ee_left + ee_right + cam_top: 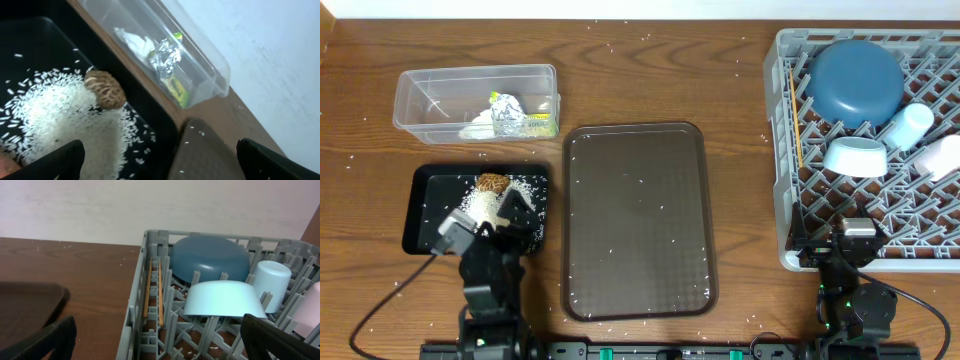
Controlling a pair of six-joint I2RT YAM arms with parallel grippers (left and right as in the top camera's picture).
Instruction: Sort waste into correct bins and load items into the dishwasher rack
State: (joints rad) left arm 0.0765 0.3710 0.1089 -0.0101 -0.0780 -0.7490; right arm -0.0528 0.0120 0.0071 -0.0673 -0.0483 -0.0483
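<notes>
The clear tub (475, 100) holds the foil ball (167, 57), the white tissue (135, 44) and the yellow-green packet (177, 90). On the black tray (425, 210) lie the brown lump (106, 89) and a spread of rice (55, 115). My left gripper (160, 165) hangs open and empty over that tray's right edge. In the grey rack (780, 150) sit the dark-blue dish (855, 82), white bowl (856, 157), light-blue cup (910, 125), white cup (945, 158) and chopsticks (148, 292). My right gripper (160, 342) is open at the rack's near left corner, holding nothing.
The brown serving tray (638, 220) lies between the black tray and the rack, with only stray rice grains on it. More grains are scattered over the wooden table (720, 70). Both arm bases stand at the table's near edge.
</notes>
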